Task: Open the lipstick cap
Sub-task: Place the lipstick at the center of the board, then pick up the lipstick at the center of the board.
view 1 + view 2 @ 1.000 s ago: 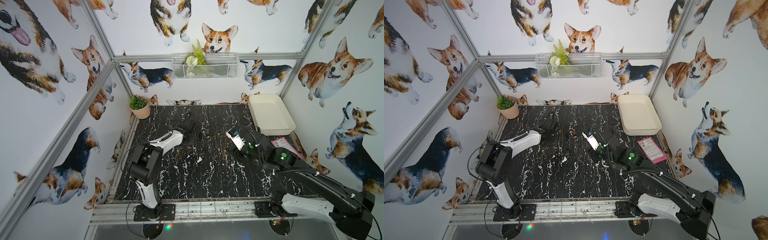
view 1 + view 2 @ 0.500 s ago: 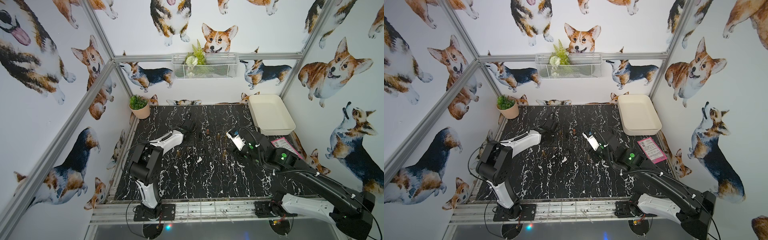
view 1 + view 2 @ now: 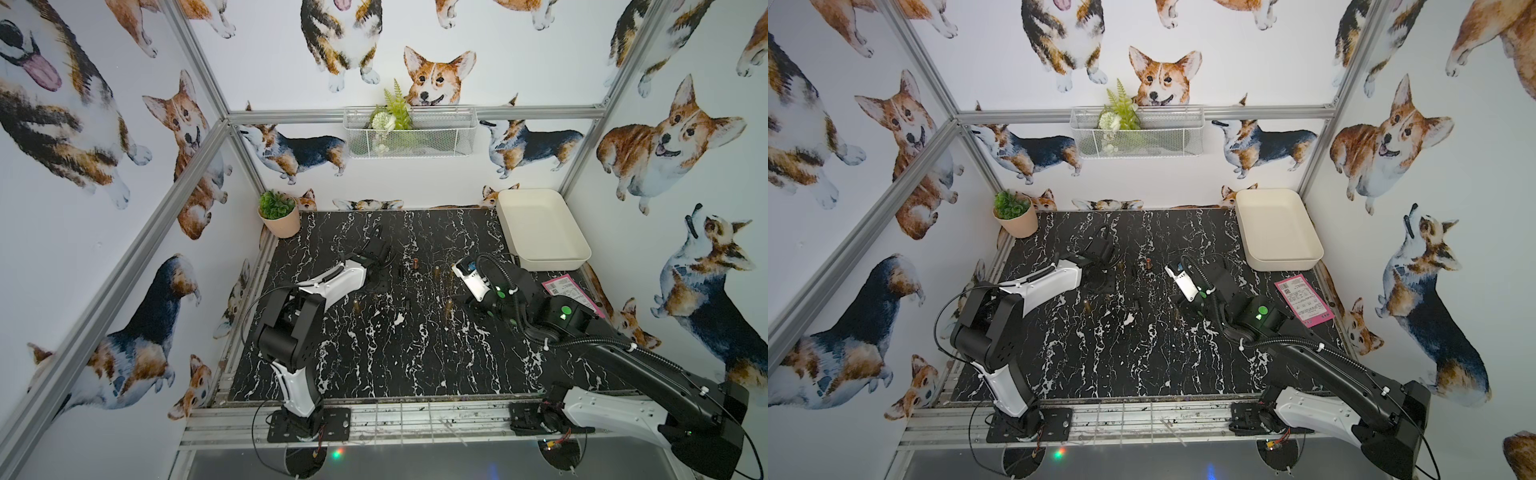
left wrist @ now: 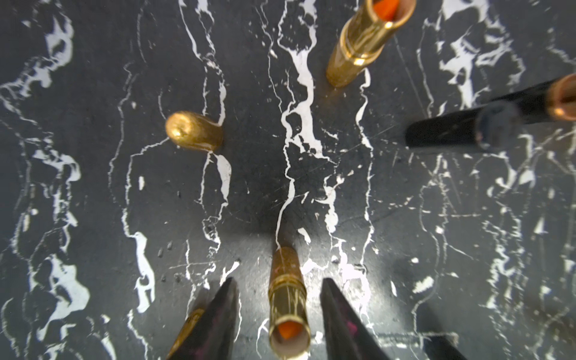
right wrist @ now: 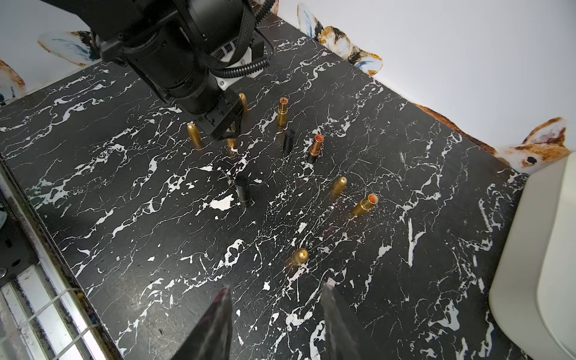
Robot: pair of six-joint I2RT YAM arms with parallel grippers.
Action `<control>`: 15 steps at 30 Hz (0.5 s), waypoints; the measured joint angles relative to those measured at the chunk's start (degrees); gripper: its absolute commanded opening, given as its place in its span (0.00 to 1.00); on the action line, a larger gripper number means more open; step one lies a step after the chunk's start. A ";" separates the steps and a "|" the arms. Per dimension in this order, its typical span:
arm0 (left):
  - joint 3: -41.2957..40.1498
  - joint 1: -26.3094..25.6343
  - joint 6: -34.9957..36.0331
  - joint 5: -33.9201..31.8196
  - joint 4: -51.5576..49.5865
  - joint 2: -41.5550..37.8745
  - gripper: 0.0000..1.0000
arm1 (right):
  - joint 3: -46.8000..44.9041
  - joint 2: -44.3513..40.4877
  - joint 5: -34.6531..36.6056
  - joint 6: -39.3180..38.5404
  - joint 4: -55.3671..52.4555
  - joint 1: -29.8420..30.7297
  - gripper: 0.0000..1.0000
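Observation:
In the left wrist view a gold lipstick stands upright on the black marble table, uncapped, its orange stick showing. My left gripper is open around it, with a gap on each side. A gold cap stands a little way off, and another gold piece is half hidden behind one finger. In the right wrist view the left gripper hangs over that lipstick. My right gripper is open over bare table, near a gold cap. Both top views show the left gripper and the right gripper.
Several more pieces stand about the table: uncapped gold lipsticks, a copper lipstick, black caps, gold caps. A cream tray sits back right, a pink card beside it, a potted plant back left.
My left gripper's jaws have parted and let go of the gold lipstick, which stays standing. Neither arm has visibly shifted, and the right gripper is unchanged.

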 measured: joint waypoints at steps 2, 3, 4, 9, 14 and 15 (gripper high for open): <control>1.36 0.02 0.33 -0.02 -1.49 -1.86 0.58 | 0.00 -0.11 0.02 0.00 0.00 0.00 0.49; 2.38 0.02 0.39 -0.02 -2.34 -2.95 0.58 | 0.02 -0.17 0.02 0.00 0.00 0.00 0.49; 3.39 0.02 0.87 0.00 -3.15 -3.96 0.58 | 0.04 -0.22 0.02 0.00 0.00 0.00 0.49; 7.87 -0.02 2.21 1.62 -7.93 -8.20 0.57 | 0.20 -0.24 0.00 0.42 0.02 0.00 0.49; 11.78 -2.10 3.78 7.54 -14.16 -9.88 0.58 | 0.70 -0.26 -1.03 1.44 0.26 -0.09 0.49; 11.98 -2.29 4.11 8.52 -15.04 -9.88 0.58 | 0.72 -0.26 -1.03 1.44 0.26 -0.09 0.49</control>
